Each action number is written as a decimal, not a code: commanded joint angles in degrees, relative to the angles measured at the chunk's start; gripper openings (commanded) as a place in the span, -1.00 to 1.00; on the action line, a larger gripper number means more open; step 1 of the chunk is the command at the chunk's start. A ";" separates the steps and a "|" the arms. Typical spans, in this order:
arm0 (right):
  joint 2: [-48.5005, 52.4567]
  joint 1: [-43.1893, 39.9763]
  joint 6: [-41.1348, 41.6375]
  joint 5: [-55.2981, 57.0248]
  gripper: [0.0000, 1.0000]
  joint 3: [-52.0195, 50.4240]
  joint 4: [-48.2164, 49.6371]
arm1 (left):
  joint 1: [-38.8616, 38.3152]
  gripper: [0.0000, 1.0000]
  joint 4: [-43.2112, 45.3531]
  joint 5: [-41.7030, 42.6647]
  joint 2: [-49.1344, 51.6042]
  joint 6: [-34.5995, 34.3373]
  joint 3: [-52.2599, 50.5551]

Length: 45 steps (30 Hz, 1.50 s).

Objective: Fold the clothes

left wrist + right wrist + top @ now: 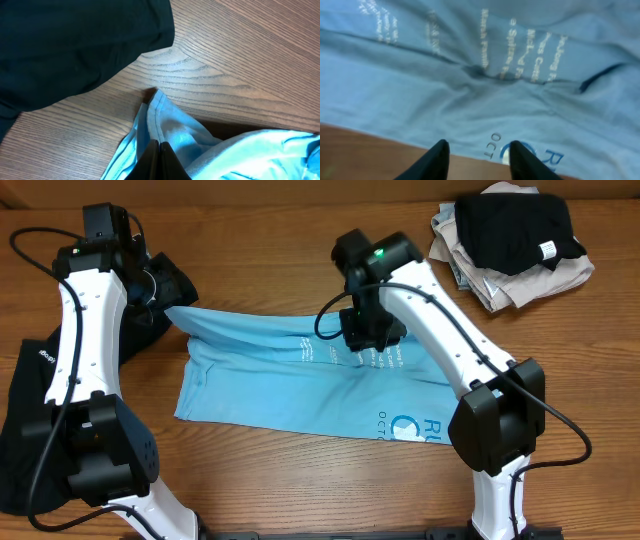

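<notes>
Light-blue T-shirt (260, 385), long axis left-right across table (300, 490), logo end rightward.

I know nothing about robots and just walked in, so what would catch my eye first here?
A light-blue T-shirt lies spread across the middle of the wooden table, its white lettering showing. The left claw is shut on the shirt's far-left corner, while the right claw hangs open over the lettering. A pile of folded black and beige clothes sits at the table's far right corner.
</notes>
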 commanded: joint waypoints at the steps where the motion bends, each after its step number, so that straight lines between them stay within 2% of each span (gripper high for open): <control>1: -0.57 -3.41 4.72 7.08 0.18 0.68 2.56 | -0.39 -0.92 0.04 -0.96 0.55 -0.13 0.24; 6: -0.55 -11.91 -0.52 7.50 0.67 0.90 11.72 | -0.39 -0.92 0.07 -0.96 0.57 -0.02 0.22; 9: -0.39 -17.99 -5.81 1.95 0.81 -0.79 20.06 | -0.42 -0.92 0.11 -2.29 0.59 0.09 0.22; 13: 1.40 -22.27 -7.87 -2.56 0.80 -3.28 28.04 | -0.39 -0.91 0.61 -3.80 0.59 0.09 0.22; 15: 3.02 -22.97 -8.04 -3.72 0.68 -3.85 30.64 | -0.39 -0.92 0.90 -3.82 0.59 0.09 0.22; 18: 5.99 -22.80 -9.01 -3.78 0.61 -4.55 34.53 | -0.39 -0.92 1.55 -3.80 0.59 0.09 0.22; 29: 13.73 -21.88 -11.04 -0.28 0.54 -4.72 39.58 | -0.39 -0.91 2.97 -4.00 0.59 0.09 0.22; 31: 14.36 -21.86 -11.04 -0.31 0.48 -4.85 40.00 | -0.39 -0.91 3.37 -3.98 0.59 0.09 0.22; 34: 15.21 -21.68 -11.02 -0.31 0.29 -4.90 40.15 | -0.39 -0.92 3.74 -3.96 0.59 0.07 0.22; 39: 15.30 -21.38 -10.99 -0.28 -0.49 -4.68 40.70 | -0.39 -0.92 3.50 -3.96 0.59 0.09 0.22; 45: 15.28 -21.79 -10.99 0.42 -0.87 1.62 36.26 | -0.33 -0.92 3.54 -4.09 0.59 0.09 0.22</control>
